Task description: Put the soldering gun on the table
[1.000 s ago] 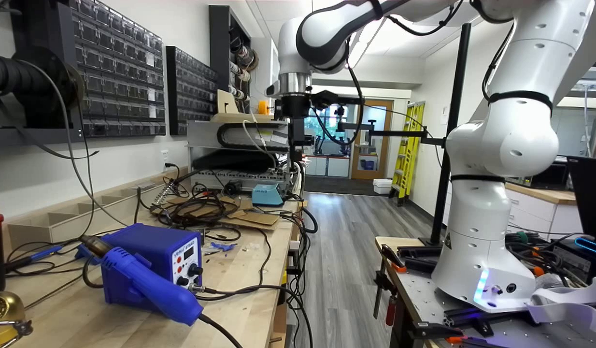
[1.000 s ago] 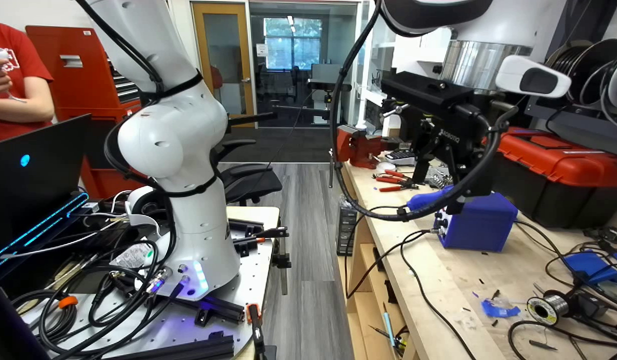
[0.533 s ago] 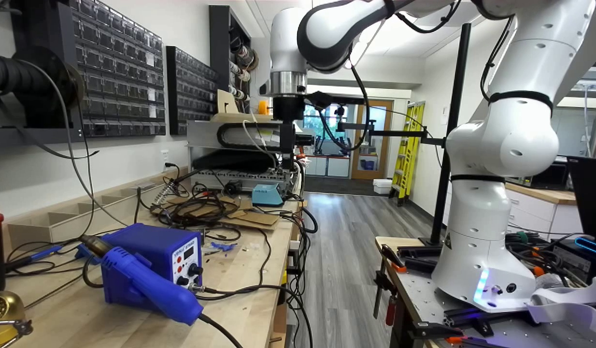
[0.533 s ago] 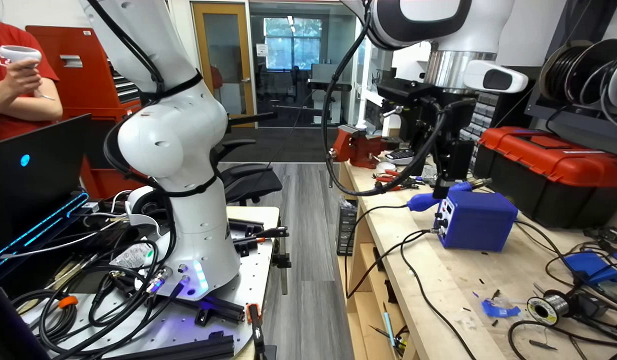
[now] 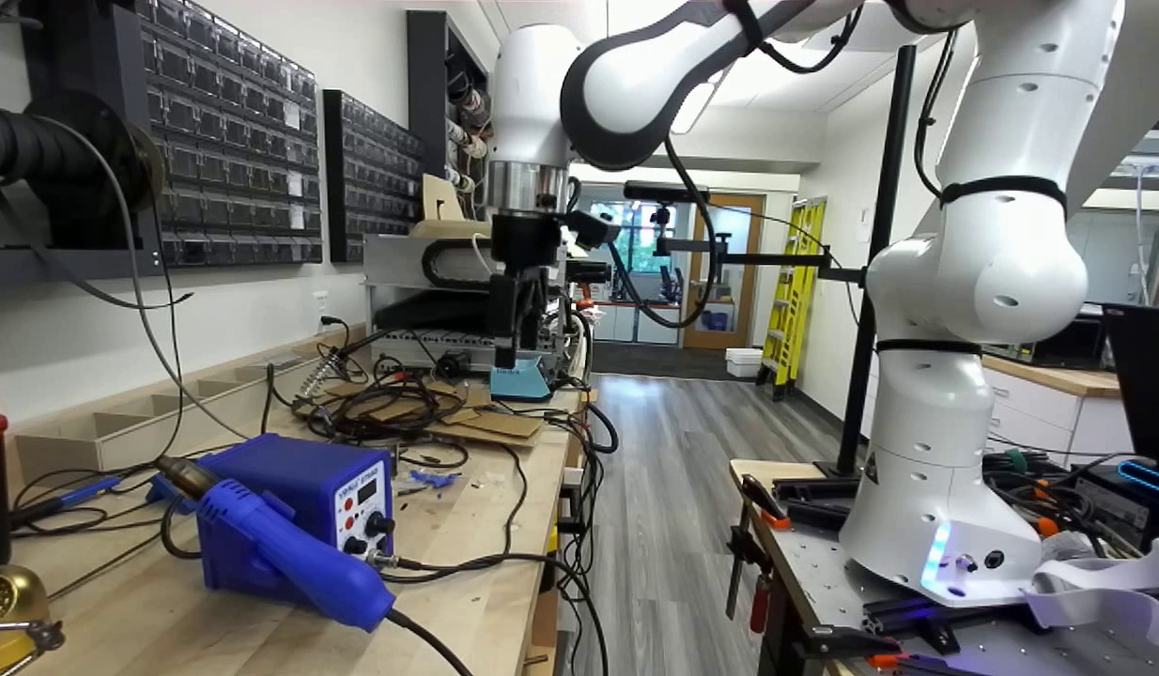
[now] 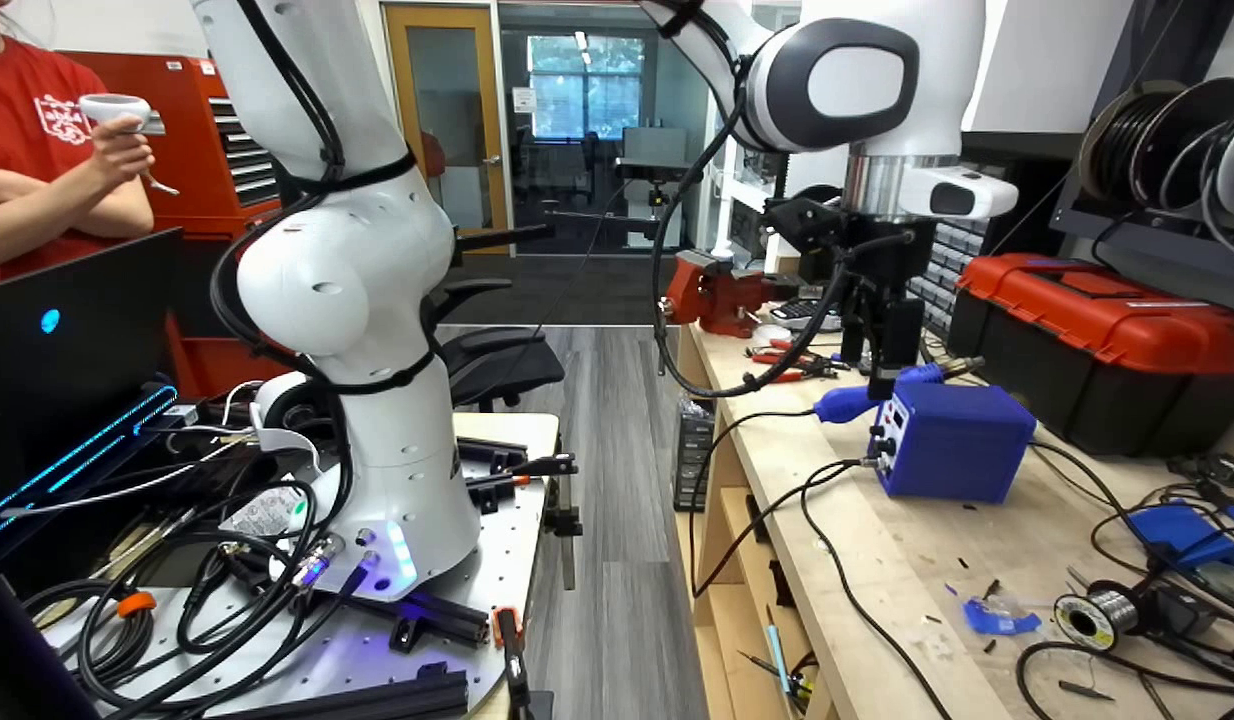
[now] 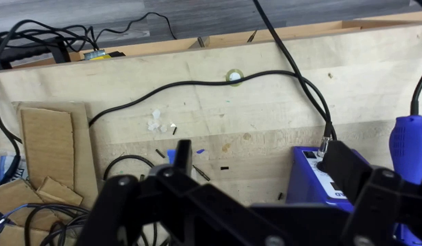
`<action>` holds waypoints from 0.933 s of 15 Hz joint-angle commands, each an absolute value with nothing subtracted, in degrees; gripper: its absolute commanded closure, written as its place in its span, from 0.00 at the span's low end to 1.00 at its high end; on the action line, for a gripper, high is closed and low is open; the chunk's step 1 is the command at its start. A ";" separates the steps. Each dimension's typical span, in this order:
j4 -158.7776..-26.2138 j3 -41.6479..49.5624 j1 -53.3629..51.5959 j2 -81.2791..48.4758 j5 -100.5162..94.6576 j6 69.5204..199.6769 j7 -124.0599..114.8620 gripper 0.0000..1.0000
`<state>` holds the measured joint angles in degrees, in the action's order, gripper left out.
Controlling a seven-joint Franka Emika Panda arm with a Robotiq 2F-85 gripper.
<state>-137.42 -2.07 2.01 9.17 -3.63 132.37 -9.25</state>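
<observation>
While the claw [image 7: 260, 152] hangs wide, the gun [image 5: 288, 549] sits beside the box [image 6: 957, 445], inboard of the tabletop [image 6: 907, 560] front edge.

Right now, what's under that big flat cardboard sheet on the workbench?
In the wrist view, a black cable runs to the right edge of the cardboard sheet and seems to disappear beneath it. Whatever else lies between the sheet and the workbench is covered.

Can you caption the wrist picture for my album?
Open gripper above a wooden table with cardboard, black cables and a blue box.
</observation>
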 commanded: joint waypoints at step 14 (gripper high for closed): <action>-128.11 -1.02 -0.24 -7.91 -4.23 143.21 -15.77 0.00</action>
<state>-128.17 -2.15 0.87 -7.93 -4.53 143.30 -16.03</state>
